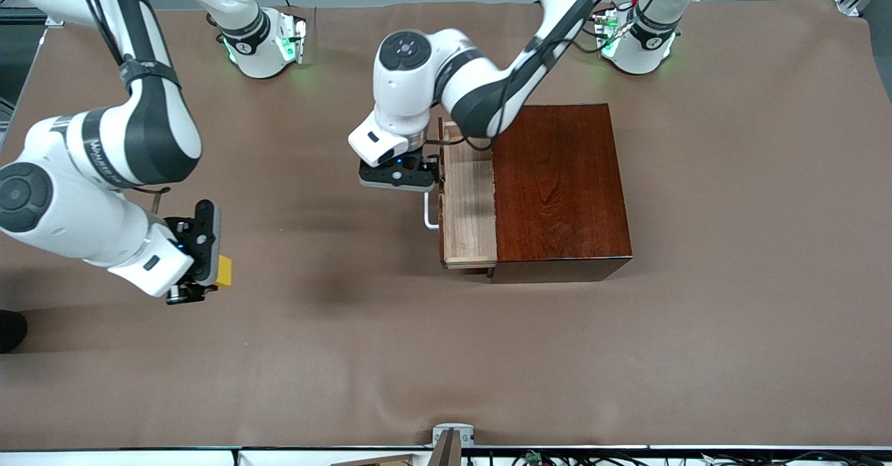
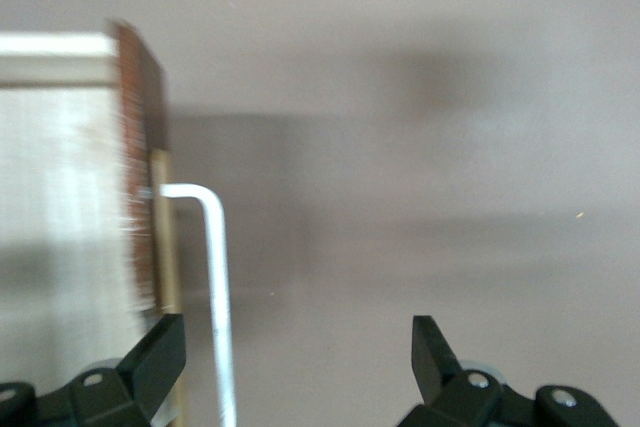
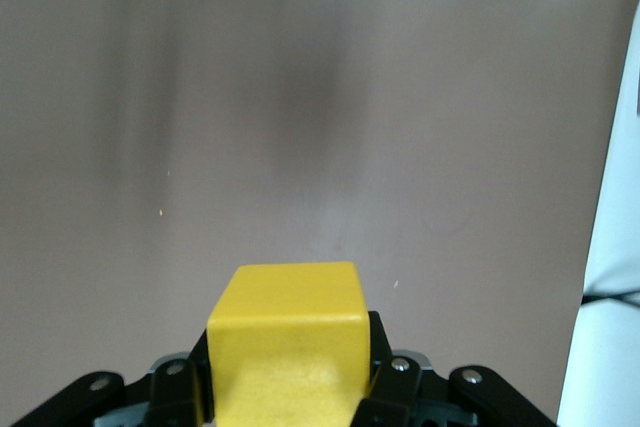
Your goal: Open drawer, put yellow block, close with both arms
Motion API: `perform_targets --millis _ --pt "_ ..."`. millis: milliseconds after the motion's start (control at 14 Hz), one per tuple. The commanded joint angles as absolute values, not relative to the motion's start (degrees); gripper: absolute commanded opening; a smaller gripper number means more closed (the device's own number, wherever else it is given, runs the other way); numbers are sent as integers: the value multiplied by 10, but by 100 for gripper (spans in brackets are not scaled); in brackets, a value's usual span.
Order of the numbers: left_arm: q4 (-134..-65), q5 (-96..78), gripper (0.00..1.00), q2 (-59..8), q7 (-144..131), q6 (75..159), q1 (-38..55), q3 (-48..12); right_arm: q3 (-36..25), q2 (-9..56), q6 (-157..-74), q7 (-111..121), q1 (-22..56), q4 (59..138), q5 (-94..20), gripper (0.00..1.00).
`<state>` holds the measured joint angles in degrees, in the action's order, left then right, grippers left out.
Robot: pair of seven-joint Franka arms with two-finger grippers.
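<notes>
The reddish-brown wooden box stands mid-table with its drawer pulled out toward the right arm's end, showing a bare pale-wood tray. My left gripper hovers at the drawer's front. In the left wrist view the left gripper is open, and the white handle runs between its fingers, close to one finger and not clamped. My right gripper hangs over the table at the right arm's end, shut on the yellow block. The block sits squarely between the right gripper's pads.
Brown cloth covers the whole table. A small metal fixture sits at the table edge nearest the front camera. A dark object shows at the table's edge at the right arm's end.
</notes>
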<state>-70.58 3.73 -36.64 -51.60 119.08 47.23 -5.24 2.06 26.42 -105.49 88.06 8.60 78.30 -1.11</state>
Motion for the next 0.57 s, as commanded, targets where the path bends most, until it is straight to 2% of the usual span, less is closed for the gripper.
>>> perform_targets --millis 0,357,500 --pt "-722 20 100 -283 -513 1114 447 -50 21 252 -1049 868 118 788 -13 0" --pt "-727 -2 100 -146 -491 965 318 -50 21 254 -1051 768 183 787 -13 0" --pt "-729 -1 100 -105 -369 897 261 -47 21 258 -1055 703 227 787 -12 0"
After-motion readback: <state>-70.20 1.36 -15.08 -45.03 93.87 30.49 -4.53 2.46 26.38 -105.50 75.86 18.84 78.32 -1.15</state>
